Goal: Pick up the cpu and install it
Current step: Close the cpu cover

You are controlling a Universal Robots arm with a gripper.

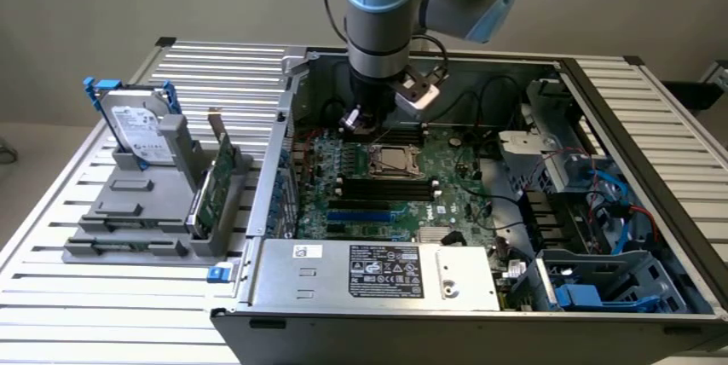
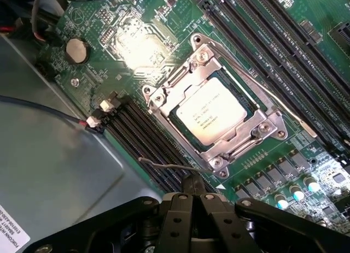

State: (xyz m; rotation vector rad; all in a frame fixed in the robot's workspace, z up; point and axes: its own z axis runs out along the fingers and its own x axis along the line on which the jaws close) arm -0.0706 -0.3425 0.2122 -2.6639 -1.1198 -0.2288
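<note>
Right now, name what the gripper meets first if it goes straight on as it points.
Likely the thin wire lever just ahead of the shut gripper, beside the socket frame; depth is unclear.

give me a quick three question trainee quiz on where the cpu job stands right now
1. True or false: the cpu lies inside the socket frame.
2. The claw is: A) shut, near the socket frame; B) shut on the cpu; C) wide open.
3. Fill in: the hard drive stands on the exterior view's ____ of the computer case.
Key: 1 true; 2 A; 3 left.
</note>
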